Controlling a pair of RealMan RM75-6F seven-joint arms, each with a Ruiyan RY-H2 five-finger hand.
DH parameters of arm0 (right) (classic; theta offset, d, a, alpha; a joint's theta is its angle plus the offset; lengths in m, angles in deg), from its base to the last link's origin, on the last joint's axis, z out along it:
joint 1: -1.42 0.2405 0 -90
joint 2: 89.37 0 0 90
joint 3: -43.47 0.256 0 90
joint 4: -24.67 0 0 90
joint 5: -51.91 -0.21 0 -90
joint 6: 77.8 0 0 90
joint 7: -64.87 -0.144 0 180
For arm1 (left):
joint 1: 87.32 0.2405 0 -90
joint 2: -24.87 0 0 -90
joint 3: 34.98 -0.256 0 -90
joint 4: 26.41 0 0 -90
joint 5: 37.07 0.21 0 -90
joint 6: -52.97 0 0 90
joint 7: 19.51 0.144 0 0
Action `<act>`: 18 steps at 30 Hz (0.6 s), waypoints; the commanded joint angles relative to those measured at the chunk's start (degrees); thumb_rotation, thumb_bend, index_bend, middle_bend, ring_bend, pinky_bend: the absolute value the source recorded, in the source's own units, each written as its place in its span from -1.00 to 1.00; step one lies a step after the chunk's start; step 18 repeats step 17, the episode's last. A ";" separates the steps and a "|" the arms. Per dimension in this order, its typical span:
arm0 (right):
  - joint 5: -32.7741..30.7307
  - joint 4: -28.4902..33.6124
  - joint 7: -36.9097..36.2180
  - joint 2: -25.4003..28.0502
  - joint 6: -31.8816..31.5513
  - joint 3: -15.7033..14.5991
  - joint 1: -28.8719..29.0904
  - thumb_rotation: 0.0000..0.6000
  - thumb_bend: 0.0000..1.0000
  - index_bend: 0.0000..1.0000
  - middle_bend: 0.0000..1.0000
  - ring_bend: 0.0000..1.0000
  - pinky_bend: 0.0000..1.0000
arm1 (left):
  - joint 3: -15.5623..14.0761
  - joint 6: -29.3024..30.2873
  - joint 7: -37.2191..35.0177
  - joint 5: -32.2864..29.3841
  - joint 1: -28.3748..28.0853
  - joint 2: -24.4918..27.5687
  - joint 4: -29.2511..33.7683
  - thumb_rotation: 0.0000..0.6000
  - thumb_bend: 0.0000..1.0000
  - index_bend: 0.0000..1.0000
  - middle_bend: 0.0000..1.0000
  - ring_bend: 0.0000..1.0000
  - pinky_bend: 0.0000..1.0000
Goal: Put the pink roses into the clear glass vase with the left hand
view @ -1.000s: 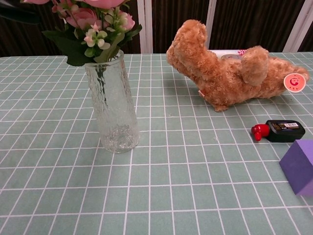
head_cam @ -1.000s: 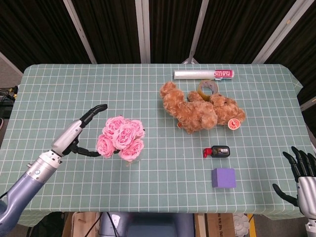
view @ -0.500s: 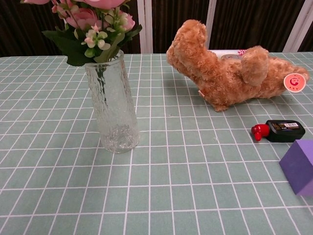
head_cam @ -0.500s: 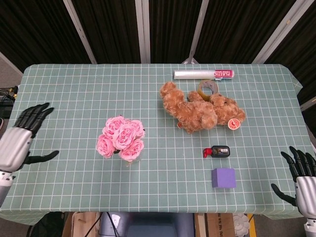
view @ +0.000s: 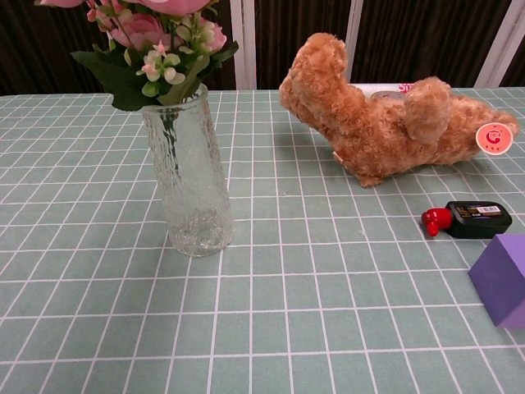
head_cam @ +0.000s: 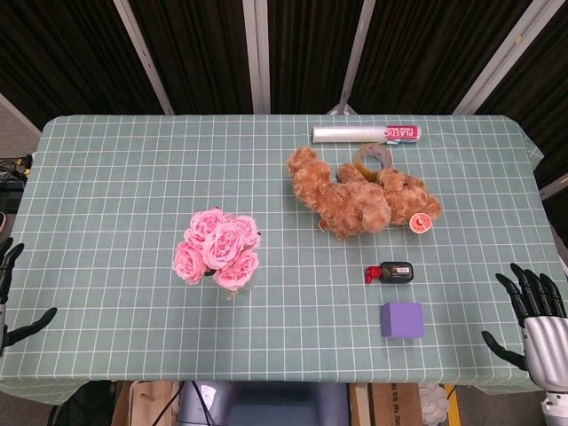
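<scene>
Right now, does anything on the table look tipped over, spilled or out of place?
Only the teddy bear and the black bottle look off: they lie on their sides rather than sitting up. The vase stands upright with the roses in it, nothing is spilled, and both hands are off the table's edges.

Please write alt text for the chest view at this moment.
A clear glass vase stands upright on a green checked tablecloth, with pink roses and leaves rising from its mouth. To its right lie a brown plush toy, a small black bottle with a red cap and a purple block; no hand is visible.
</scene>
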 commanded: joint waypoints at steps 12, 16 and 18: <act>-0.15 0.90 1.97 -0.18 1.34 -0.42 0.44 1.00 -0.56 -0.70 -0.89 -1.00 -1.00 | 0.86 -5.20 -4.33 -3.63 -0.38 2.19 -1.33 1.00 -0.62 -0.85 -0.94 -1.00 -0.95; -0.45 1.30 2.35 -0.08 1.97 -0.48 0.66 1.00 -0.56 -0.70 -0.89 -1.00 -1.00 | 0.51 -7.78 -3.88 -3.85 -1.14 3.10 -1.30 1.00 -0.62 -0.85 -0.94 -1.00 -0.96; -0.55 1.33 2.44 -0.06 2.12 -0.48 0.72 1.00 -0.56 -0.70 -0.89 -1.00 -1.00 | 0.54 -8.04 -4.02 -3.79 -1.28 3.15 -1.29 1.00 -0.62 -0.85 -0.94 -1.00 -0.96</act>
